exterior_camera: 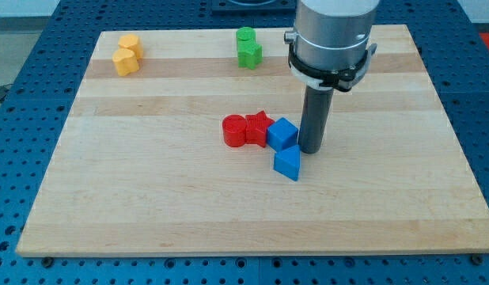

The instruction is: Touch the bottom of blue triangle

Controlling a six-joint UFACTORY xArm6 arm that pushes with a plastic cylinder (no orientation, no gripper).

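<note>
The blue triangle (287, 163) lies near the middle of the wooden board (149, 206), just below a blue cube (282, 133). My tip (310, 150) stands right of the blue cube and just above-right of the blue triangle, very close to both. The rod rises from there to the arm's grey body (333, 36) at the view's top.
A red cylinder (234, 131) and a red star (258, 127) sit left of the blue cube, touching. Two yellow blocks (127, 55) lie at the top left. Two green blocks (247, 47) lie at the top middle.
</note>
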